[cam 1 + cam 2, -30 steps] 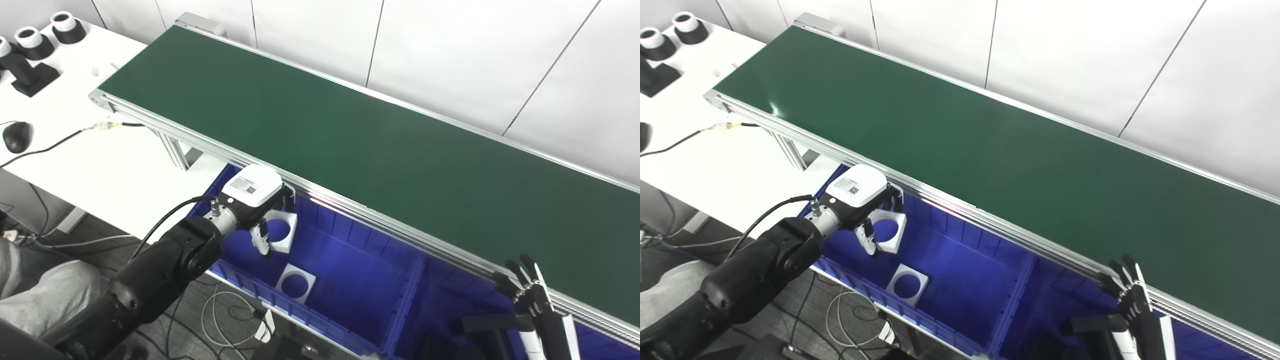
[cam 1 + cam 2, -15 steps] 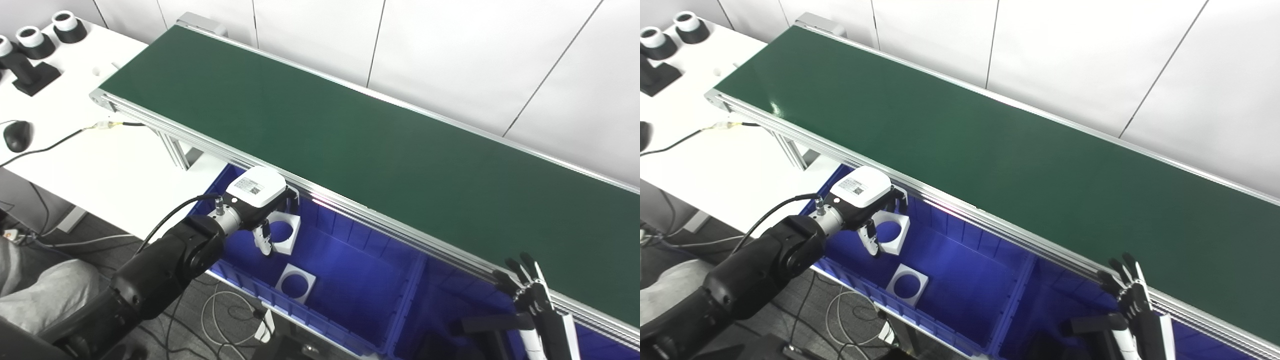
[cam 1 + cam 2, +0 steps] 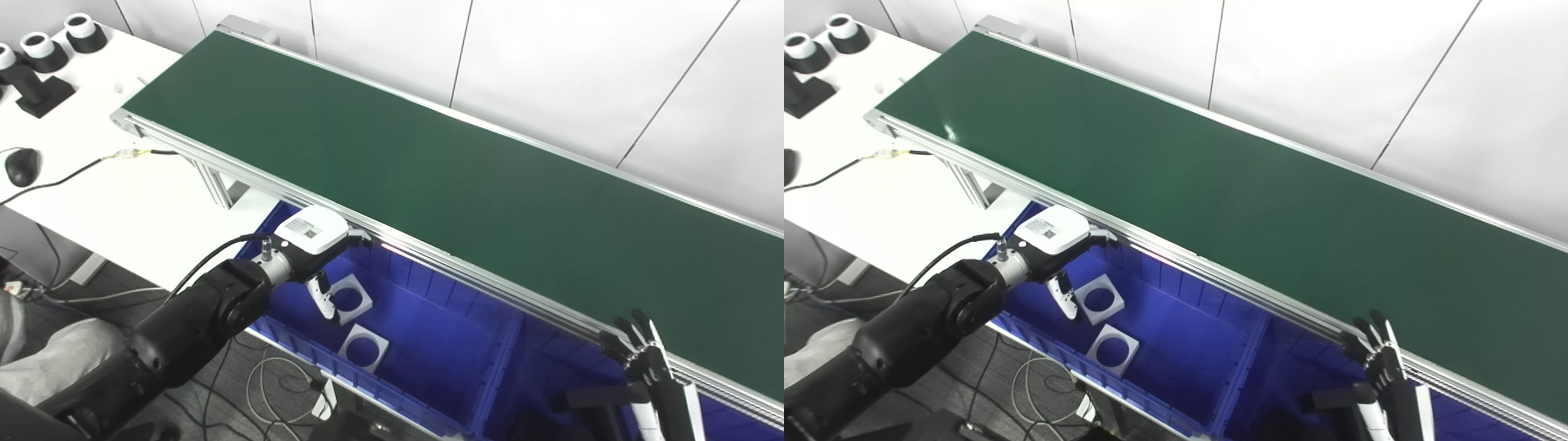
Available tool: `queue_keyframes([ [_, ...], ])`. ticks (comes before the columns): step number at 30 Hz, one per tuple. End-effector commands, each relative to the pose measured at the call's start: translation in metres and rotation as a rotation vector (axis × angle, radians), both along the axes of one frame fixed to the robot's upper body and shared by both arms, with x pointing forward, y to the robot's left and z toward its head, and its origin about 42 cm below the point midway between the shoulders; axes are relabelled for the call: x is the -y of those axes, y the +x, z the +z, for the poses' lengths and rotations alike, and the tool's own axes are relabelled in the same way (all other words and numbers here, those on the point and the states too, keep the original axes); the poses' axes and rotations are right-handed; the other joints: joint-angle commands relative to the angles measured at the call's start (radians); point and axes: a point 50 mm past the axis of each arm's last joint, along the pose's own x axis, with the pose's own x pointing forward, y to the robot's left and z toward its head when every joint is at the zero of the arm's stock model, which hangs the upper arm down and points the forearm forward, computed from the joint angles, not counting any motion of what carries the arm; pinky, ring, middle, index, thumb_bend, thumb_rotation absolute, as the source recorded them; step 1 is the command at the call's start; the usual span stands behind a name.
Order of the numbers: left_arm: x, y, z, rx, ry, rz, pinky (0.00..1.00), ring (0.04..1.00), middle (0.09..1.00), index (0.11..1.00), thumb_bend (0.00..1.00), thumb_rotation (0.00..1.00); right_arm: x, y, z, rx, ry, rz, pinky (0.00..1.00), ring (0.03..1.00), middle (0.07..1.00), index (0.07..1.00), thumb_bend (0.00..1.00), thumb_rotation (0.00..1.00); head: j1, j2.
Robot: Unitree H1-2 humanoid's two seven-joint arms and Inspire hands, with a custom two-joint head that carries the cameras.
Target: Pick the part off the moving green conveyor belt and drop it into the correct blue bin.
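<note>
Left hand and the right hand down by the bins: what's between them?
Between left hand and right hand: blue bin floor holding two white square parts, then the bin's dividing wall, in both eye views.

A: Where's the conveyor belt (image 3: 429, 177) for you?

B: Runs far-left to near-right across your view. Table (image 3: 122, 196) sits left of it, w/ a mouse (image 3: 21, 166) at its left edge.

A: And the bin (image 3: 429, 343)?

B: Under the belt's near edge, centre. Two parts in it: one part (image 3: 349, 298) nearer the belt, the other part (image 3: 364, 348) nearer you. Left hand (image 3: 318, 254) over the bin's left end, just beside the first part. Right hand (image 3: 1381, 361) near-right, below the belt edge.
</note>
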Motion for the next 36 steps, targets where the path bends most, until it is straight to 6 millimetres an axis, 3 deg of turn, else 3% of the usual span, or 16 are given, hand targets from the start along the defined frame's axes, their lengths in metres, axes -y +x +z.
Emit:
queue_keyframes([
  [1,0.001,0.006,0.020,0.099,-0.067,-0.051,0.60,0.705,0.752,0.780,1.00,0.34,-0.001,0.006,0.010,0.078,0.003,0.001,0.76,0.804,0.894,0.961,0.81,0.87,-0.027,0.006],
  [3,0.003,0.004,0.026,0.125,-0.127,-0.099,0.58,0.686,0.742,0.768,1.00,0.35,-0.003,0.007,0.009,0.077,-0.003,0.004,0.76,0.804,0.894,0.964,0.82,0.89,-0.068,0.008],
  [10,0.030,-0.017,0.048,0.184,-0.415,-0.349,0.54,0.611,0.671,0.664,1.00,0.13,-0.020,0.002,0.002,0.063,-0.031,0.012,0.74,0.799,0.892,0.960,0.84,0.91,-0.271,-0.015],
  [13,0.043,-0.027,0.056,0.249,-0.521,-0.419,0.51,0.587,0.656,0.637,1.00,0.17,-0.030,-0.001,-0.004,0.044,-0.021,0.010,0.74,0.806,0.885,0.946,0.82,0.87,-0.349,-0.044],
  [17,0.052,-0.030,0.055,0.291,-0.593,-0.432,0.50,0.596,0.673,0.656,1.00,0.20,-0.046,-0.004,-0.013,0.025,-0.025,-0.008,0.76,0.816,0.874,0.929,0.86,0.87,-0.460,-0.081],
  [18,0.053,-0.029,0.054,0.297,-0.600,-0.430,0.51,0.603,0.680,0.673,1.00,0.25,-0.049,-0.005,-0.014,0.024,-0.031,-0.013,0.76,0.815,0.877,0.926,0.86,0.87,-0.460,-0.081],
  [20,0.053,-0.023,0.050,0.313,-0.626,-0.420,0.52,0.609,0.684,0.694,1.00,0.29,-0.061,-0.006,-0.018,0.025,-0.051,-0.021,0.76,0.816,0.884,0.933,0.86,0.90,-0.563,-0.107],
  [22,0.056,-0.016,0.045,0.323,-0.653,-0.411,0.52,0.613,0.686,0.699,1.00,0.30,-0.068,-0.006,-0.020,0.029,-0.069,-0.027,0.76,0.818,0.885,0.938,0.86,0.91,-0.574,-0.108],
  [23,0.056,-0.011,0.040,0.322,-0.681,-0.393,0.52,0.615,0.686,0.700,1.00,0.30,-0.074,-0.006,-0.022,0.029,-0.071,-0.029,0.76,0.818,0.885,0.939,0.86,0.92,-0.660,-0.128],
  [24,0.056,-0.008,0.036,0.323,-0.699,-0.381,0.52,0.617,0.692,0.701,1.00,0.30,-0.078,-0.006,-0.023,0.030,-0.071,-0.031,0.76,0.825,0.886,0.939,0.85,0.91,-0.660,-0.128],
  [25,0.056,-0.003,0.028,0.317,-0.725,-0.352,0.53,0.618,0.694,0.701,1.00,0.30,-0.085,-0.006,-0.025,0.027,-0.067,-0.033,0.76,0.827,0.886,0.939,0.84,0.91,-0.731,-0.144],
  [28,0.054,0.003,0.017,0.306,-0.768,-0.304,0.54,0.639,0.714,0.721,1.00,0.35,-0.097,-0.006,-0.029,0.022,-0.061,-0.036,0.78,0.848,0.900,0.938,0.86,0.90,-0.785,-0.156],
  [30,0.059,0.011,0.004,0.266,-0.839,-0.247,0.56,0.661,0.729,0.735,1.00,0.36,-0.106,-0.004,-0.031,0.021,-0.062,-0.040,0.78,0.853,0.905,0.936,0.88,0.91,-0.869,-0.173],
  [32,0.066,0.016,-0.008,0.229,-0.895,-0.203,0.59,0.707,0.757,0.760,1.00,0.40,-0.112,-0.003,-0.033,0.018,-0.060,-0.048,0.78,0.850,0.906,0.931,0.92,0.92,-0.876,-0.175],
  [33,0.070,0.018,-0.013,0.210,-0.920,-0.182,0.60,0.721,0.765,0.767,1.00,0.41,-0.115,-0.003,-0.033,0.017,-0.057,-0.050,0.78,0.849,0.905,0.930,0.92,0.92,-0.927,-0.189],
  [36,0.083,0.022,-0.030,0.153,-0.994,-0.119,0.69,0.784,0.798,0.791,0.99,0.43,-0.122,-0.003,-0.034,0.020,-0.057,-0.053,0.78,0.844,0.916,0.920,0.92,0.91,-0.968,-0.205],
])
